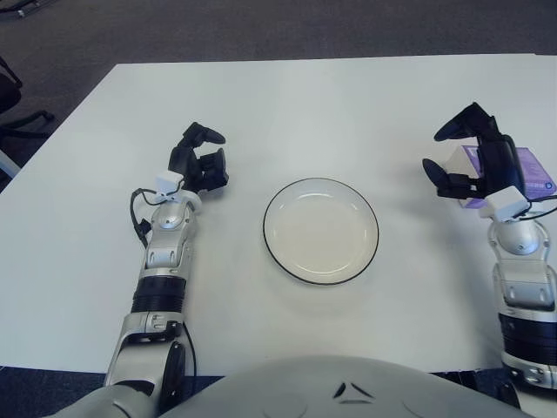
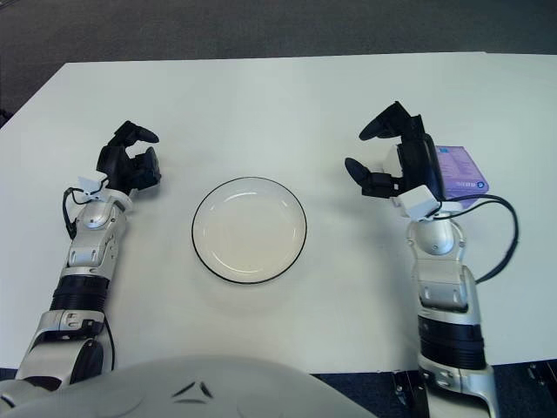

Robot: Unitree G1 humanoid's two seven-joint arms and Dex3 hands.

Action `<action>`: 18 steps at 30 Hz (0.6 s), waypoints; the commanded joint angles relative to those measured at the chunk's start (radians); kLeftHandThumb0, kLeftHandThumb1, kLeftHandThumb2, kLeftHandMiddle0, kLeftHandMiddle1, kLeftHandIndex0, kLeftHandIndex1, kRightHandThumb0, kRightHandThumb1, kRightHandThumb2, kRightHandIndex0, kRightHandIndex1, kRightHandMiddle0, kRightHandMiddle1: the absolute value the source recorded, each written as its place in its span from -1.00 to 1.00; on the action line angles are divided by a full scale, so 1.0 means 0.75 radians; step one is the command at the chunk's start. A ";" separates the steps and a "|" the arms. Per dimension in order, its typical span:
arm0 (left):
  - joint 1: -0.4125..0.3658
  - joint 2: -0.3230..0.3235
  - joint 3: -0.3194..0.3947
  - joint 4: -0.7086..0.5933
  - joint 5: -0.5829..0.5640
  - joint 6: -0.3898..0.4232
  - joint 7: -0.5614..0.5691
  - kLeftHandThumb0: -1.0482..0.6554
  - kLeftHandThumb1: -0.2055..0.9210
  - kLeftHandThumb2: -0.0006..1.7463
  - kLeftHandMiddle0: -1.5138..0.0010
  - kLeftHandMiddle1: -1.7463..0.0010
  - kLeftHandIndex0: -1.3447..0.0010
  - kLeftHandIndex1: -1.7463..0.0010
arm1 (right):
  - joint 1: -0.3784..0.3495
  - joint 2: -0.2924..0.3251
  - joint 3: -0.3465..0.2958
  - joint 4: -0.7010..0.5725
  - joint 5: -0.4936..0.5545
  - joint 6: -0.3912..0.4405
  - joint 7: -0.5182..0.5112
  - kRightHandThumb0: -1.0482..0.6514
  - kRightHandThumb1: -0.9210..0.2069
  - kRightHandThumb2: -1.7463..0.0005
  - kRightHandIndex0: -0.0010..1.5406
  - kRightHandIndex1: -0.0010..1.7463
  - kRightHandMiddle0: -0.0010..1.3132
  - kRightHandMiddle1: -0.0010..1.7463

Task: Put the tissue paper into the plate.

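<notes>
A purple pack of tissue paper (image 2: 459,171) lies flat on the white table at the right. My right hand (image 2: 383,161) hovers just left of the pack, its fingers spread open, holding nothing; part of the pack is hidden behind it. The white plate (image 2: 249,229) with a dark rim sits at the table's middle, with nothing on it. My left hand (image 1: 200,158) shows to the left of the plate, fingers loosely curled and holding nothing.
The white table (image 1: 287,104) reaches far back and to both sides. A dark carpeted floor lies beyond its far edge. A black cable (image 2: 503,235) loops beside my right forearm.
</notes>
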State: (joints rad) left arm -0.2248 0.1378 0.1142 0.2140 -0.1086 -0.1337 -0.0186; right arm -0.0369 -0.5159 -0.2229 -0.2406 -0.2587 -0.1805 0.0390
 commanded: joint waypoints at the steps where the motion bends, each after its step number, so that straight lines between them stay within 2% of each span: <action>1: 0.255 -0.124 -0.026 0.170 -0.001 -0.011 0.014 -0.30 0.07 0.39 -0.70 -1.00 0.18 -1.00 | 0.009 -0.141 -0.025 0.063 -0.071 -0.126 0.058 -0.69 -0.80 0.46 -0.70 0.48 -0.97 0.49; 4: 0.257 -0.124 -0.027 0.166 0.004 -0.010 0.019 -0.31 0.04 0.41 -0.70 -1.00 0.16 -1.00 | 0.009 -0.223 -0.033 0.078 -0.090 -0.162 0.106 -0.81 -0.93 0.55 -0.74 0.41 -0.99 0.39; 10: 0.254 -0.122 -0.028 0.166 0.011 -0.007 0.026 -0.31 0.02 0.43 -0.70 -1.00 0.15 -1.00 | 0.003 -0.347 -0.060 0.118 -0.147 -0.233 0.140 -0.96 -0.99 0.59 -0.78 0.28 -1.00 0.20; 18: 0.255 -0.118 -0.028 0.164 0.015 -0.009 0.029 -0.31 0.02 0.43 -0.69 -1.00 0.15 -1.00 | -0.016 -0.425 -0.060 0.207 -0.259 -0.340 0.074 -1.00 -1.00 0.62 -0.83 0.23 -1.00 -0.04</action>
State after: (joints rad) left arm -0.2251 0.1392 0.1164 0.2176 -0.1076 -0.1337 -0.0180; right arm -0.0368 -0.7903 -0.2545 -0.1226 -0.4041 -0.3838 0.1158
